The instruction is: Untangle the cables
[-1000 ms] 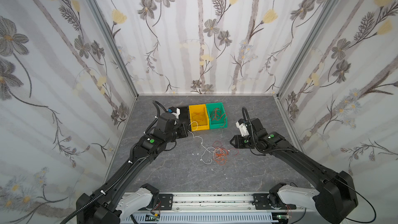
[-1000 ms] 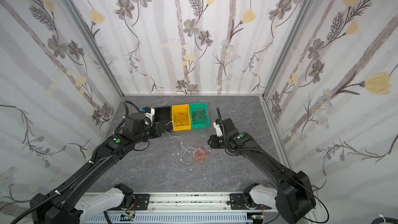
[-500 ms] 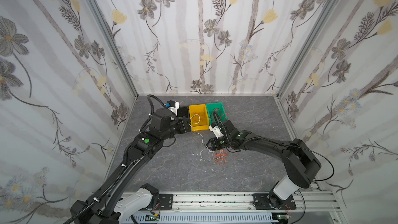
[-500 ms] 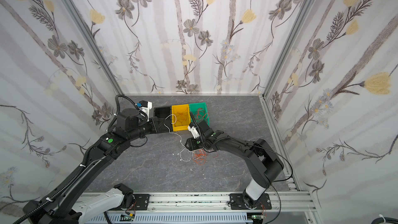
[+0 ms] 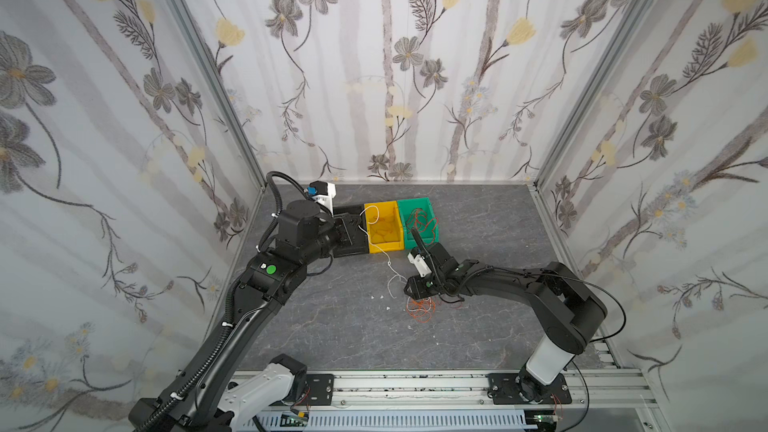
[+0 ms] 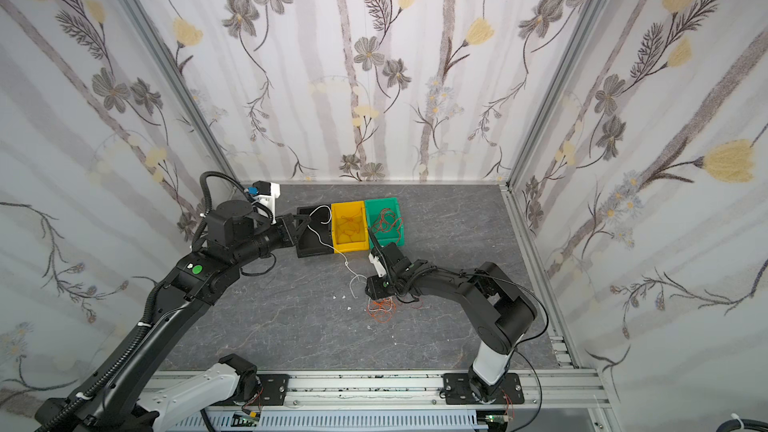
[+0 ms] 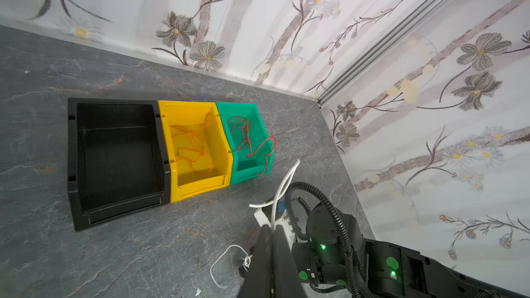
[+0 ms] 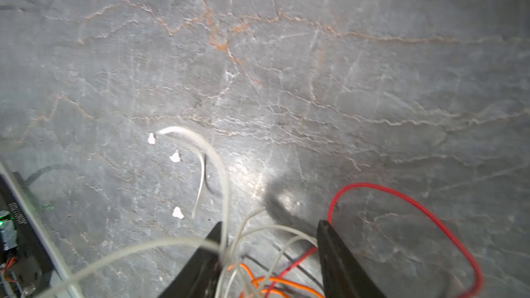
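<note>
A tangle of orange, red and white cables (image 5: 422, 309) lies mid-table, seen in both top views (image 6: 380, 310). My right gripper (image 5: 411, 286) hangs low over its far edge, open; the wrist view shows its jaws (image 8: 269, 223) apart, with white, orange and red strands lying between them. My left gripper (image 5: 353, 224) is shut on one white cable (image 5: 388, 261) beside the bins. That cable (image 7: 282, 184) rises from the shut left gripper (image 7: 271, 226) and trails down to a knotted loop (image 7: 246, 260) by the tangle.
Three bins stand in a row at the back: a black bin (image 7: 71, 153) with nothing in it, a yellow bin (image 7: 223, 144) holding orange cables, and a green bin (image 7: 252, 110) holding red cables. Small white scraps (image 5: 380, 297) lie left of the tangle.
My right arm swung in from the right and came down over the tangle, jaws open. My left gripper rose, pulling the white cable up and out.
</note>
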`<state>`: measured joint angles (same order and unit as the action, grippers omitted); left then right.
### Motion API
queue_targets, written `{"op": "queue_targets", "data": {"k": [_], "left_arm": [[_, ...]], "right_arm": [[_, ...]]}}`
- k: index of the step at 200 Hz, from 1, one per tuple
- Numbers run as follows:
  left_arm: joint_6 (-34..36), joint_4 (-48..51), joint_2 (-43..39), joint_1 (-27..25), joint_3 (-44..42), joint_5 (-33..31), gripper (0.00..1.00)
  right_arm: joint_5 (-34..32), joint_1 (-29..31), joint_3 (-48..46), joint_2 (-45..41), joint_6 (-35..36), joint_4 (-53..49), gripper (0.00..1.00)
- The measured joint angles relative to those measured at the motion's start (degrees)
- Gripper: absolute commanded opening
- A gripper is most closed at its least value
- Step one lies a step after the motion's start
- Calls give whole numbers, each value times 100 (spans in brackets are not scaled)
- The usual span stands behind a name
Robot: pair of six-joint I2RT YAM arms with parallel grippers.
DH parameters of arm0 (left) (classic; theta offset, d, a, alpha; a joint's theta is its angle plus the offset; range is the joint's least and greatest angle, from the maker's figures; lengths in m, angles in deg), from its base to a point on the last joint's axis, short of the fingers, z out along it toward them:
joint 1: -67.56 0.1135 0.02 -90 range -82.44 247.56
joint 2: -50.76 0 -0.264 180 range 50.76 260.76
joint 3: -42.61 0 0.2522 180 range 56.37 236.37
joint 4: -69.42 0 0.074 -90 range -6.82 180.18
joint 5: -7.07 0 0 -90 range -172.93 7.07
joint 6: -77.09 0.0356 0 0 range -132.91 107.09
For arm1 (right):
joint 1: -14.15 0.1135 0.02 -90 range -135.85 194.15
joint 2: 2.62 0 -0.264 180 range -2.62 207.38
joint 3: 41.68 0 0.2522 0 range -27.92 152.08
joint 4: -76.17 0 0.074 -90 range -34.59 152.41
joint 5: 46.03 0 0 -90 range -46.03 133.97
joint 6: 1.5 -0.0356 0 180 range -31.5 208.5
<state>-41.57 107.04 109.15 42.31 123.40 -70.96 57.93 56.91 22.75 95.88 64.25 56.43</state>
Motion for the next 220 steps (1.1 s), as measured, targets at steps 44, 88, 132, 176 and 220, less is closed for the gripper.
{"op": "queue_targets", "data": {"k": [44,88,132,176,220], "left_arm": [[149,223,-76,363,350,-142,0],[170,361,-98,660,560,-170,0],[170,455,-101,1062,715,-179,0],[70,354,55,1095,546,284,0],[-138,170,149,964,352,839,0]], "right_arm": [[-267,-79,-393,-313,-76,151,58],[-446,-127,-721,-616,-74,155,58],[-553,-197,-1045,-1084,-57,-122,62],[-195,-201,-1049,-1526,262,-308,73],[332,-201,-680,-1801,588,-334,76]]}}
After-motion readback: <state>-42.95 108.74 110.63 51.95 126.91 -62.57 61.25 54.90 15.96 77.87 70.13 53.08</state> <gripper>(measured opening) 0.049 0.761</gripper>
